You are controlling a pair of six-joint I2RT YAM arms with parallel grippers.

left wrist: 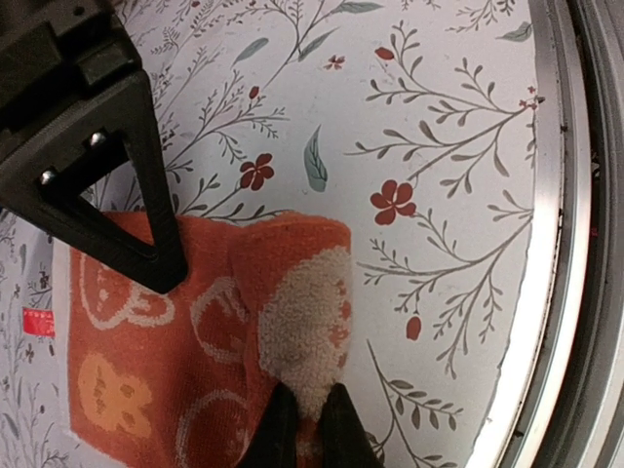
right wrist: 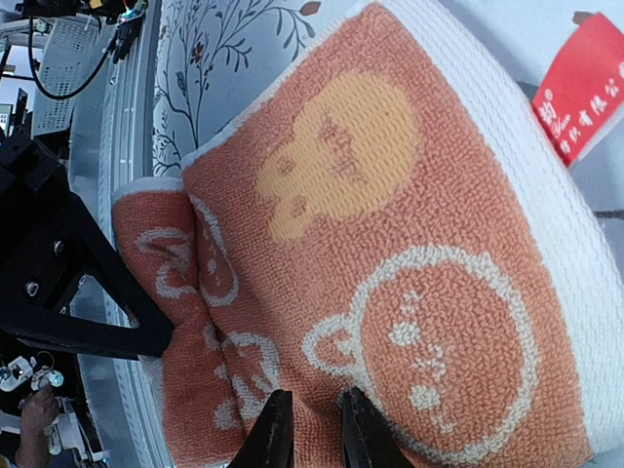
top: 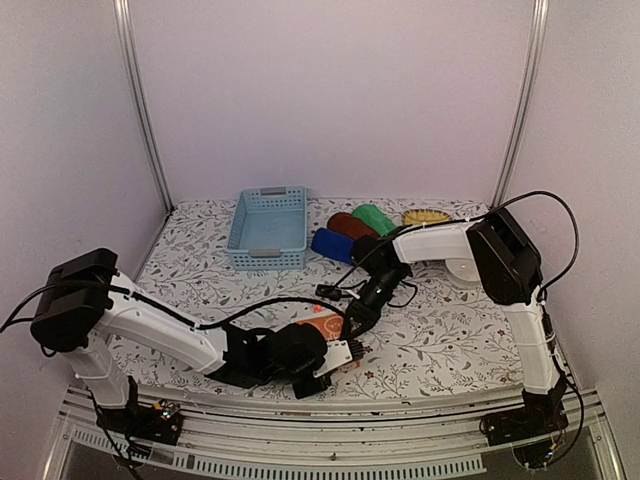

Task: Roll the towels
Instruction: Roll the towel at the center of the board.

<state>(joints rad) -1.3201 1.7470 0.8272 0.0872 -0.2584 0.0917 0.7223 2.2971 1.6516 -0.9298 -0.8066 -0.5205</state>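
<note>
The orange towel (top: 322, 326) with white and yellow patterns lies near the table's front edge, its near end folded over into a short roll (left wrist: 297, 292). My left gripper (left wrist: 308, 429) is shut on the rolled end, and cloth shows between its fingertips. My right gripper (right wrist: 308, 429) is opening around a pinch of the same towel (right wrist: 409, 292) at its side edge, next to the roll. In the top view the left gripper (top: 340, 352) and the right gripper (top: 352, 322) meet over the towel. Rolled dark blue (top: 330, 244), maroon (top: 350, 226) and green (top: 375, 218) towels lie at the back.
A light blue plastic basket (top: 268, 228) stands at the back, left of the rolled towels. A yellow wicker tray (top: 426, 216) is at the back right. The metal front rim (left wrist: 561, 244) runs close to the roll. A red label (right wrist: 585, 78) hangs off the towel's far edge.
</note>
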